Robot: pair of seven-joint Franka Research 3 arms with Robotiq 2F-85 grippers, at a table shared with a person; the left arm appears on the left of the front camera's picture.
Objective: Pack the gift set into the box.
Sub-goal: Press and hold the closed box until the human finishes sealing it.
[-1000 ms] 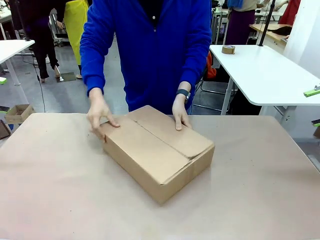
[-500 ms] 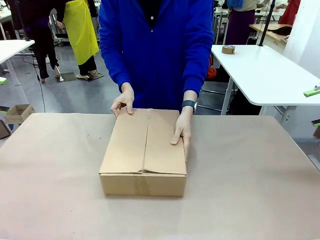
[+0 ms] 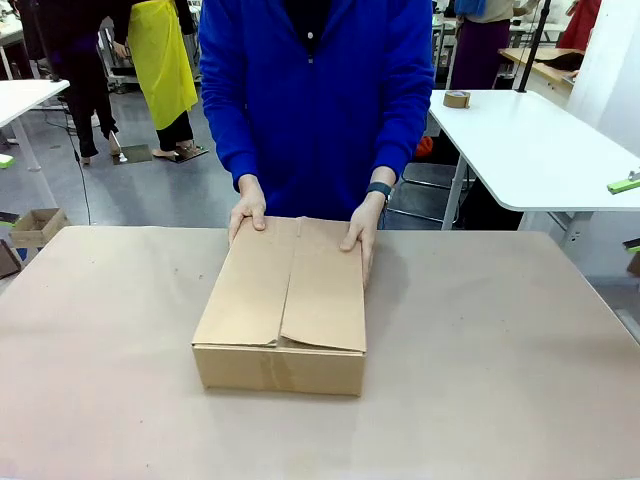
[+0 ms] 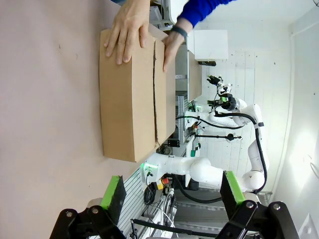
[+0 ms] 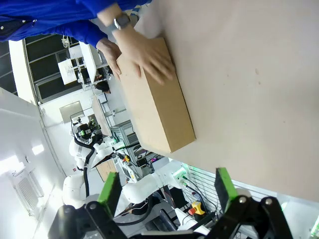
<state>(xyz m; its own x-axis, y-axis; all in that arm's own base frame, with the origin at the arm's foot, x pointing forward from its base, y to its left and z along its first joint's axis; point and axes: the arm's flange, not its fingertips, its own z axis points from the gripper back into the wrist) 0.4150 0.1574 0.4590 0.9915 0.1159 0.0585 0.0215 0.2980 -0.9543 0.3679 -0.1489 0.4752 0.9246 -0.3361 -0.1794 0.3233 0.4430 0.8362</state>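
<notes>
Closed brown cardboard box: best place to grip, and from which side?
Probably the right top flap, at its near edge, from the robot's side: it appears slightly lifted there, the closed brown cardboard box looks too broad to span, and the person's hands cover the far end.

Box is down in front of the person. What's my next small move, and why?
Probably move both arms in over the table toward the box. The box has its flaps shut and the person's hands rest on its far end; the left gripper and right gripper are open and apart from it.
</notes>
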